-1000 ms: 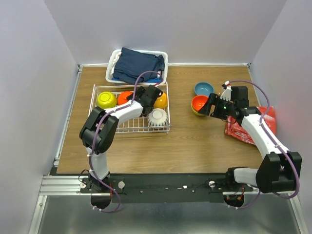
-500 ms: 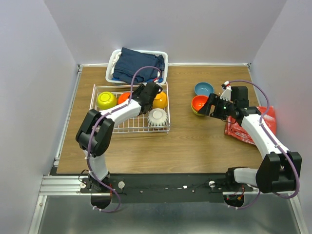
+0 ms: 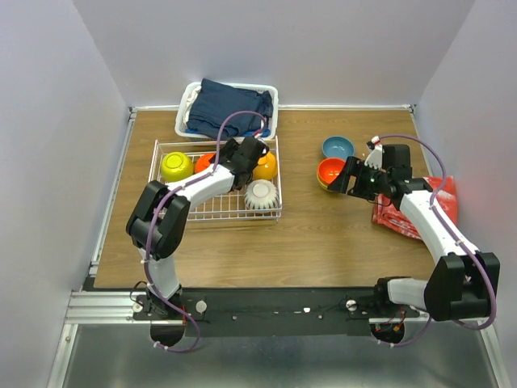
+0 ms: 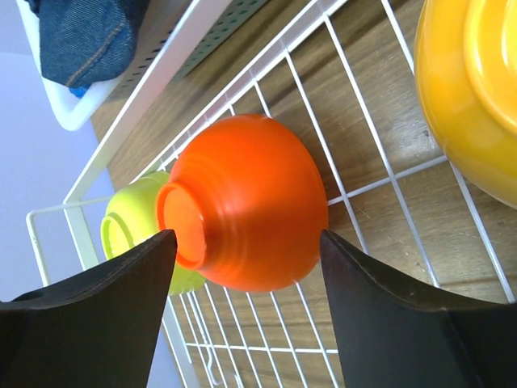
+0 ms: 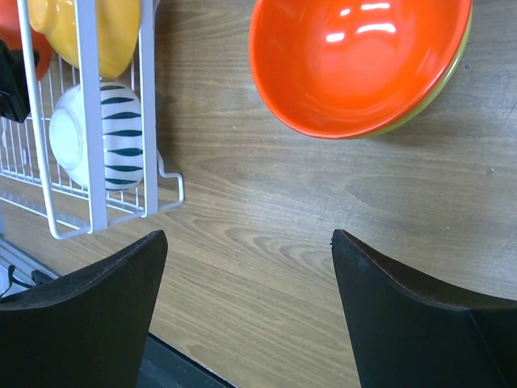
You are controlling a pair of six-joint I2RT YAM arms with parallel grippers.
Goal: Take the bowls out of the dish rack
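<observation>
Left hand (image 3: 237,162) first: from the top camera it sits over the dish rack (image 3: 218,217), left of centre in the frame, right beside the racked red-orange bowl (image 3: 206,162). The rack also has a lime-green bowl (image 3: 175,166) at its left end, an orange-yellow bowl (image 3: 267,166) at the right end and the white ribbed bowl (image 3: 262,194) in its lower right corner. Over on the right, the right hand (image 3: 343,179) hovers next to the stacked red-orange bowl (image 3: 331,171), which sits on the table (image 3: 323,242) with the blue bowl (image 3: 338,147) just above it in the picture. A white basket (image 3: 190,90) with a dark blue cloth (image 3: 230,109) is at the top, behind the rack. A red packet (image 3: 446,196) lies at the right edge under the right arm.

Left wrist cam: the left hand (image 4: 246,242) is open, with one dark finger (image 4: 97,307) lower left and the other lower right. The racked red-orange bowl (image 4: 250,202) lies on its side between them, base toward the left. Can't tell if the fingers actually touch it. The lime-green bowl (image 4: 129,234) peeks out behind it, and the orange-yellow bowl (image 4: 468,97) fills the upper right corner.

Right wrist cam: the right hand (image 5: 249,238) is wide open over bare table (image 5: 266,267), holding nothing. The stacked red-orange bowl (image 5: 355,65) is at the top, nested in the bottom lime-green bowl (image 5: 444,85), which only shows a sliver of rim. The rack's corner with the white ribbed bowl (image 5: 105,137) is on the left.
</observation>
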